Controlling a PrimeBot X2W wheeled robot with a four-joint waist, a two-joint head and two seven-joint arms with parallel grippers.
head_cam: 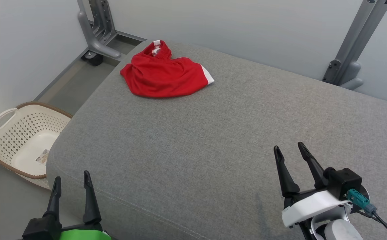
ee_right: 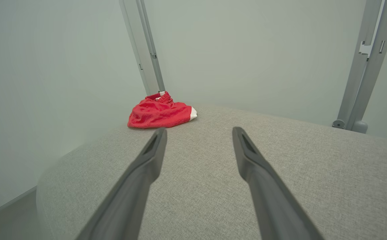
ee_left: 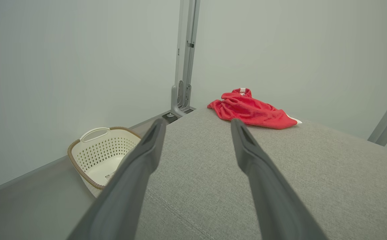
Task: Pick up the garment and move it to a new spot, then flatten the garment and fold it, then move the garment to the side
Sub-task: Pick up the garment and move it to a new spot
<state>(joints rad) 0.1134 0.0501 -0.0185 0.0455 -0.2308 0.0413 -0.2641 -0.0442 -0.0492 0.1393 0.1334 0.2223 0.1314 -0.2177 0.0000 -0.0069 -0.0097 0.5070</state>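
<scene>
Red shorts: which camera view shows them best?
The head view: it looks down on the red shorts, showing their whole crumpled outline, waistband and white hem. Both wrist views catch them far off, edge-on and flattened.

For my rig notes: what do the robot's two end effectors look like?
Both have two long, tapered dark fingers. The left end effector has a green housing; the right end effector a white housing, teal connector and dark cable.
</scene>
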